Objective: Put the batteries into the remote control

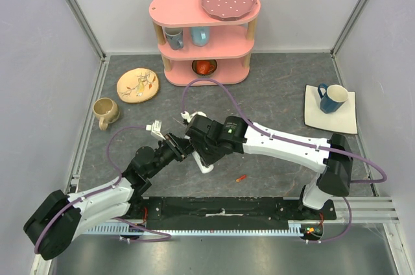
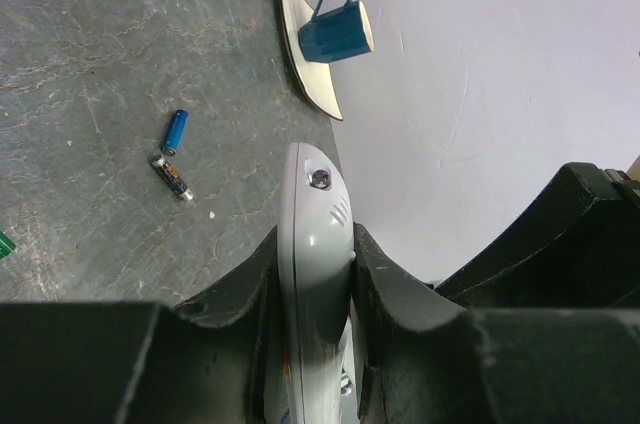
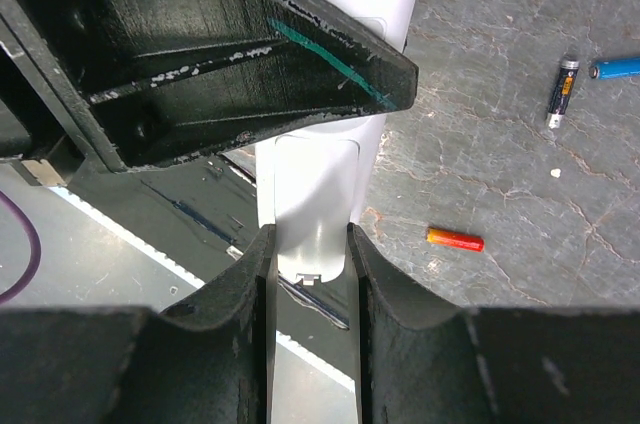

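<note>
1 remote (image 1: 206, 167): slim, white, smooth plastic, rounded end. Both grippers are on it.

Left gripper (image 2: 316, 236) is clamped tight on it, black fingers (image 2: 250, 289) pressed to both long sides. The end past the tips has 1 small dark round window and 3 short slots.

Right gripper (image 3: 310, 234) is closed narrow on the other end, pads touching both edges. A rectangular lid seam with a small latch shows there.

3 whole batteries lie loose and flat on the table, all small cylinders on the remote's right:
- 1 orange-red battery (image 3: 455, 239), glossy, near the remote.
- 1 dark battery (image 3: 560, 89) with metal caps and a yellow label, further out.
- 1 blue battery (image 3: 615, 68), furthest out, cut by the frame edge.

1 green bit (image 2: 4, 243) sits at the edge of the left wrist view, too cropped to name.

Table (image 1: 272, 80): grey, marbled, stone-look.

Other things:
- 1 shelf (image 1: 188, 9) beyond the remote: pink, oval, three levels, wooden posts.
- 1 pink plate (image 1: 228, 0) on the shelf top: white dots, scalloped rim.
- 2 shelf mugs (image 1: 200, 35) on the middle level, bluish.
- 1 red item (image 1: 205, 66) on the bottom level, shape unclear.
- 1 yellow plate (image 1: 137, 85), beyond-left of the remote: round, painted motif.
- 1 beige mug (image 1: 106, 112), left of the remote: squat, glazed.
- 1 blue mug (image 1: 332, 98), well right of the remote, standing on 1 white plate (image 1: 347, 119) that is square.
</note>
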Robot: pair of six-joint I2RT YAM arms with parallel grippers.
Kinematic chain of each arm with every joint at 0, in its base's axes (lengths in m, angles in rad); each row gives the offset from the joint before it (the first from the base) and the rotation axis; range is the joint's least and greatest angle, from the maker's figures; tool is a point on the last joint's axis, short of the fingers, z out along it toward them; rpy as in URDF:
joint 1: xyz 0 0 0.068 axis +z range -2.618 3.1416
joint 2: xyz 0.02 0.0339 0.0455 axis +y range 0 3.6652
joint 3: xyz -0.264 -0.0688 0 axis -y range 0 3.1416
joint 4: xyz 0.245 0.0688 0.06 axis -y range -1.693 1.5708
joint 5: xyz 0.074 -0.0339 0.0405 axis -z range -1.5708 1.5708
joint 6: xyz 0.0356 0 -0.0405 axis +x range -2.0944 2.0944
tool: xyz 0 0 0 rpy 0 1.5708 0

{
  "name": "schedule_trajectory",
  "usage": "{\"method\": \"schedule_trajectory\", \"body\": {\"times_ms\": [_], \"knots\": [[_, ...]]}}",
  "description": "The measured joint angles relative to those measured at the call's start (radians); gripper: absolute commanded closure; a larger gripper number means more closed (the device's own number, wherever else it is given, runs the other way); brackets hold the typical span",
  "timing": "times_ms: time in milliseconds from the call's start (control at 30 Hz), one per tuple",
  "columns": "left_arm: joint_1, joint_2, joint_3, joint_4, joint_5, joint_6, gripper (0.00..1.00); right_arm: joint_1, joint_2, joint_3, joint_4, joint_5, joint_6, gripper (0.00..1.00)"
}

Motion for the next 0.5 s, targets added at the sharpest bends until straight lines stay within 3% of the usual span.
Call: {"method": "schedule_trajectory", "body": {"times_ms": [500], "knots": [[-0.008,-0.023,0.0,-0.005,-0.002,0.0,0.98,0.001,0.013,0.0,0.004,0.001,0.002,1.0]]}}
